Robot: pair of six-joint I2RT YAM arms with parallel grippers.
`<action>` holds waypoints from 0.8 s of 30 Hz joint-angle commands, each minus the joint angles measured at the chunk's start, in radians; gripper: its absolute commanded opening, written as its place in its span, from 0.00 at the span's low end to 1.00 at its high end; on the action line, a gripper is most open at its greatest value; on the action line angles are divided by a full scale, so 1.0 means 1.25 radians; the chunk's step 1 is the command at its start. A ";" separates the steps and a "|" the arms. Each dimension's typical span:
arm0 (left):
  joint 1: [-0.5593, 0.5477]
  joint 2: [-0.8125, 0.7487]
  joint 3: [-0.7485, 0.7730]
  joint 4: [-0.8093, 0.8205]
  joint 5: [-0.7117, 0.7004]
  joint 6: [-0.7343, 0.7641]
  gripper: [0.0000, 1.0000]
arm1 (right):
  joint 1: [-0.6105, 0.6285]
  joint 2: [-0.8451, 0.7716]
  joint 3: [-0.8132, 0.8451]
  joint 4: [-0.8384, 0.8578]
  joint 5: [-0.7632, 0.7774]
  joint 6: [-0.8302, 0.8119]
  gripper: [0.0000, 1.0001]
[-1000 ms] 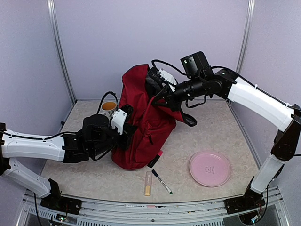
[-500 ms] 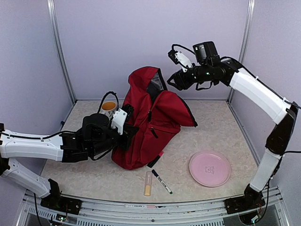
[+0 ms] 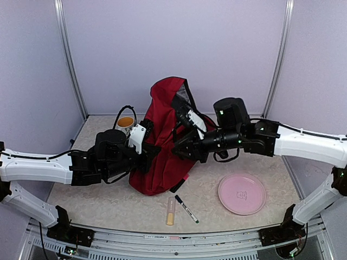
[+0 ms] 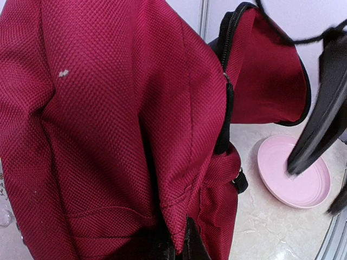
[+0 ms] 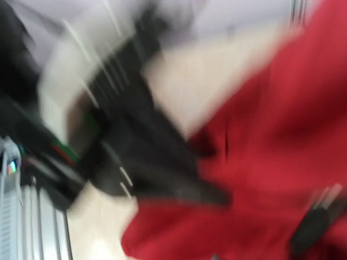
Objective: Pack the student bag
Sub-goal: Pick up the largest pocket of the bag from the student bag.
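Both sides of the upright student bag were attended: the left gripper pinched its side fabric, seemingly to prop it open, while the right gripper hung at its front, partly open.

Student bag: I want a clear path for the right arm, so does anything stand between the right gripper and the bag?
Nothing visible does. The right gripper is at the student bag's front; the pink plate and marker lie aside on the table.
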 commanded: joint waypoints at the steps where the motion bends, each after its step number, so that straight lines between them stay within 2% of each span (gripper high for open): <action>1: -0.010 -0.027 0.020 0.037 0.015 -0.010 0.00 | -0.017 0.047 -0.024 0.138 0.022 0.087 0.37; 4: -0.021 -0.029 0.020 0.037 0.006 -0.003 0.00 | -0.042 0.085 -0.020 0.151 0.050 0.094 0.48; 6: -0.031 -0.031 0.019 0.037 -0.001 0.008 0.00 | -0.051 0.095 -0.028 0.172 0.066 0.090 0.49; 17: -0.043 -0.023 0.023 0.037 -0.012 0.029 0.00 | -0.082 0.098 -0.033 0.199 0.116 0.080 0.28; 20: -0.046 -0.028 0.022 0.037 -0.013 0.032 0.00 | -0.083 0.102 -0.042 0.216 0.074 0.075 0.15; 24: -0.047 -0.034 0.021 0.032 -0.019 0.036 0.00 | -0.082 0.087 -0.051 0.231 -0.022 0.043 0.04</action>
